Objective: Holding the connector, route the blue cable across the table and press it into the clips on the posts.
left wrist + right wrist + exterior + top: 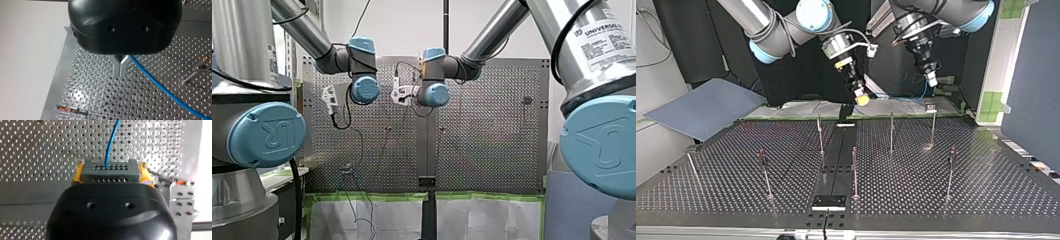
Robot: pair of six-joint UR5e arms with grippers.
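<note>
cable (110, 142): one, thin, blue; runs out of the connector (110, 170) over the worktop (986, 180)
connector: one, dark grey block, rows of holes
right fingers (147, 176): yellow pads clamped on connector
left fingers (121, 67): metal, closed together; cable just beside
posts (854, 170): seven upright

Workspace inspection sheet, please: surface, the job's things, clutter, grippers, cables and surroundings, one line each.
Surface: perforated table, bare metal, dark strip down its middle.
Job's things: grey connector; blue cable; posts upright, no cable seen in their clips.
Clutter: nothing seen.
Grippers: right gripper, yellow pads, shut on the connector; left gripper, metal fingers together, cable running out beside them, grip unclear.
Cables: blue cable leaves the connector's far face, over the table.
Surroundings: blue-grey panel beside the table; green tape on a white frame.
</note>
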